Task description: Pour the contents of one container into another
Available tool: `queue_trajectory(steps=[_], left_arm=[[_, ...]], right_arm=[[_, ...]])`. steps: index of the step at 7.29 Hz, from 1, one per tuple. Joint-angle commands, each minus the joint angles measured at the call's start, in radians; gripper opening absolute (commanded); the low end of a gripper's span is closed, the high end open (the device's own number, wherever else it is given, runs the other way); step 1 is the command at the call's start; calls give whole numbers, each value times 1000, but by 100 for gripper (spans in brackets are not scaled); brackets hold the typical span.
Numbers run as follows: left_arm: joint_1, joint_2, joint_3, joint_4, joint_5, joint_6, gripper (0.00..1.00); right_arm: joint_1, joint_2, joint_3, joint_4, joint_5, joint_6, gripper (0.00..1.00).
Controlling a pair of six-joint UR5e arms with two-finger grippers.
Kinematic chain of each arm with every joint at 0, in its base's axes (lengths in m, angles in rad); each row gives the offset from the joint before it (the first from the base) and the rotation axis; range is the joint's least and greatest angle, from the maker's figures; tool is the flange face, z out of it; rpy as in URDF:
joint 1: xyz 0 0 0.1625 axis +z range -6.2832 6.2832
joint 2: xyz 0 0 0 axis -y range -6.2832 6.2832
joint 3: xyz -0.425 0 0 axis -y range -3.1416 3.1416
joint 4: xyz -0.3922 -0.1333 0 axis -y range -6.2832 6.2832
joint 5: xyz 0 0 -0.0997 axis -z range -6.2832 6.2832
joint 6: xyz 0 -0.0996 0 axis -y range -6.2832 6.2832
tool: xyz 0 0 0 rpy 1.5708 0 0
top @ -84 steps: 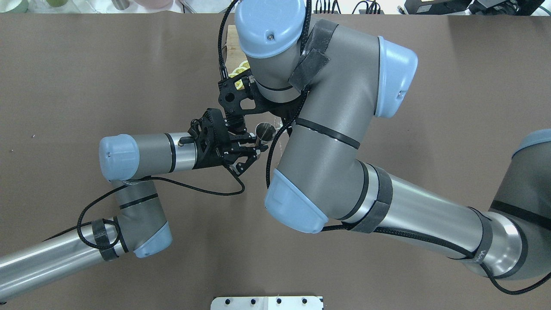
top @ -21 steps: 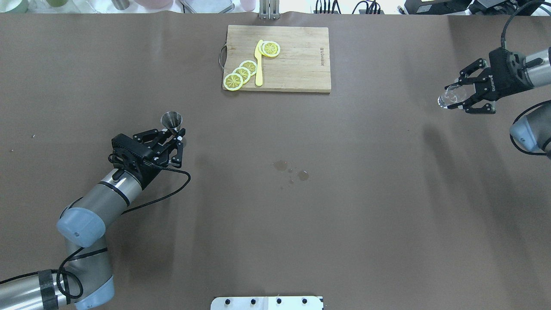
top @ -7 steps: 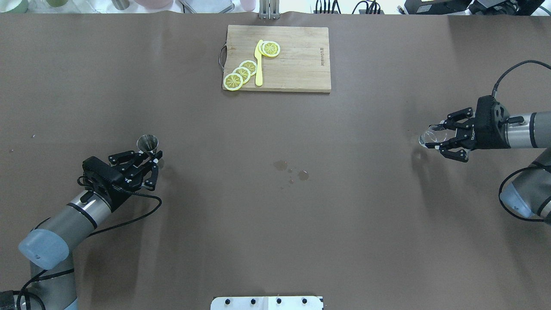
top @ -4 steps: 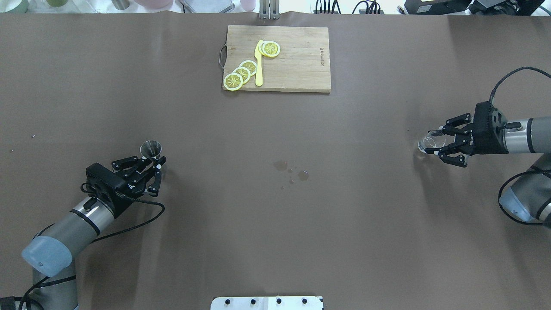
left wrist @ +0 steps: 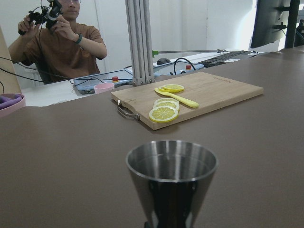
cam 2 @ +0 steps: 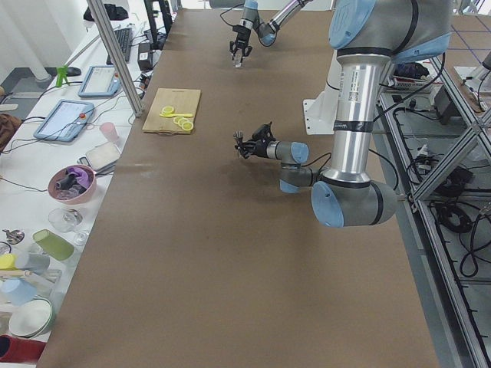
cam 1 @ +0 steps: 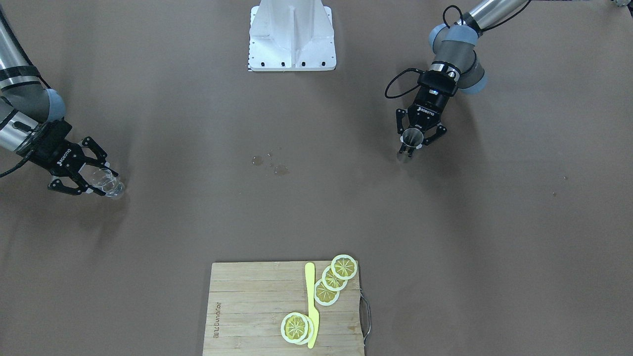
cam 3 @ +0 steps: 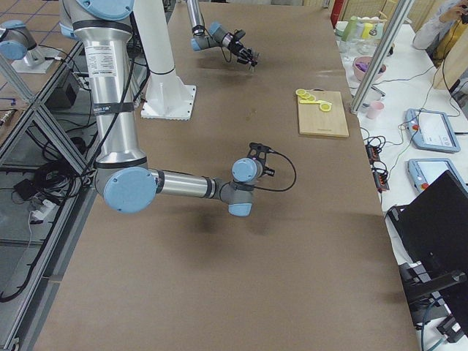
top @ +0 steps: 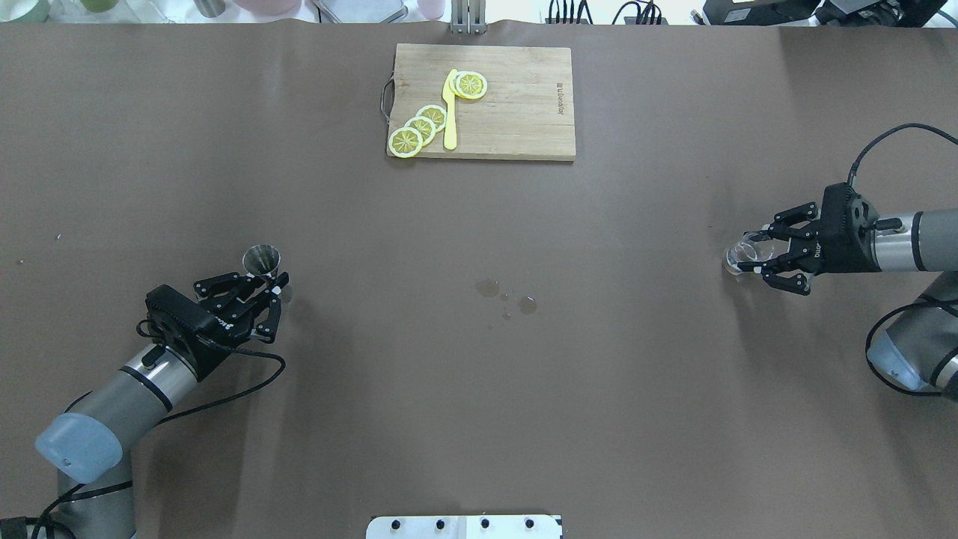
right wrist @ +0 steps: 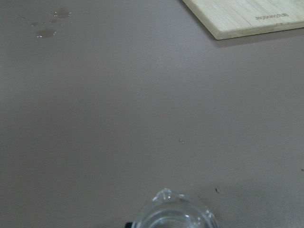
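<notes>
The left gripper (top: 261, 284) is gripping a steel jigger (top: 261, 260) upright, its fingers (top: 272, 299) pinching narrowly around the lower cone while the open mouth is facing up. The jigger is standing well apart from the cutting board (top: 516, 112), off toward the robot's left and nearer the robot than the board. The right gripper (top: 757, 253) is holding a small clear glass cup (top: 739, 255), its fingers (top: 789, 217) pressing on either side and spread only to the cup's width. The cup is sitting well apart from the board on the robot's right, also nearer the robot. Whether either vessel is touching the brown worktop (top: 479, 419), I cannot tell. On the board, lemon slices (top: 406, 141) are lying beside a yellow knife (top: 450, 112). A few wet drops (top: 487, 287) are lying on the worktop on the robot's side of the board. In the left wrist view, a person (left wrist: 66, 47) is sitting beyond the board, holding a dark device up in both hands.
</notes>
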Motion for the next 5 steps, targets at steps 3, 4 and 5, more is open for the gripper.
queue_trajectory(steps=[3, 4, 5], left_arm=[[12, 0, 14, -38, 0, 3, 0], [12, 0, 14, -41, 0, 2, 0], [14, 0, 15, -47, 0, 3, 0]], right_arm=[[-10, 1, -2, 0, -12, -1, 0], [-12, 1, -2, 5, -13, -1, 0], [-13, 1, -2, 5, -15, -1, 0]])
